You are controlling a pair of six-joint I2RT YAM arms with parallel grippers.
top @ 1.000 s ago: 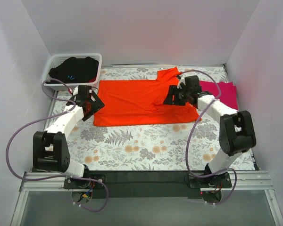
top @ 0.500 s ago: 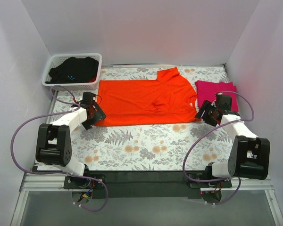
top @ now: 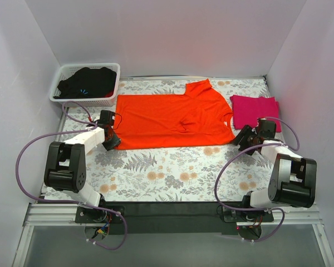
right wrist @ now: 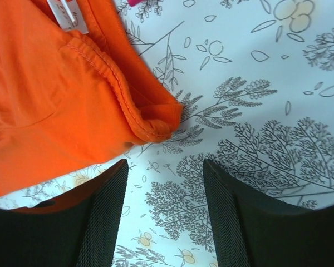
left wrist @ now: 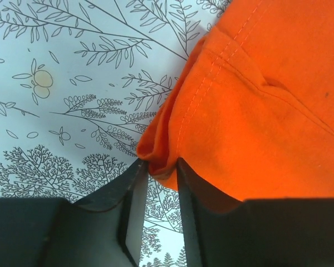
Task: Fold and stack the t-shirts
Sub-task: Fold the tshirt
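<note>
The orange t-shirt (top: 172, 118) lies spread flat across the middle of the table, one sleeve pointing to the back. My left gripper (top: 110, 140) sits low at its near-left corner. In the left wrist view that gripper (left wrist: 160, 164) is shut on a bunched fold of the orange t-shirt (left wrist: 256, 100), pinched between the fingertips. My right gripper (top: 242, 136) rests at the near-right corner. It stands open (right wrist: 165, 163), with the hemmed corner of the orange t-shirt (right wrist: 55, 100) just ahead of its fingertips and only tablecloth between them. The pink t-shirt (top: 256, 110) lies folded at the right.
A white basket (top: 60, 97) with black clothing (top: 88, 82) stands at the back left. The table is covered by a floral cloth (top: 172, 172) and closed in by white walls at the left, back and right. A white label (right wrist: 67, 14) shows on the orange cloth.
The right arm has drawn back from over the shirt to its near-right corner. The left gripper has come down to the near-left corner and closed on the cloth.
</note>
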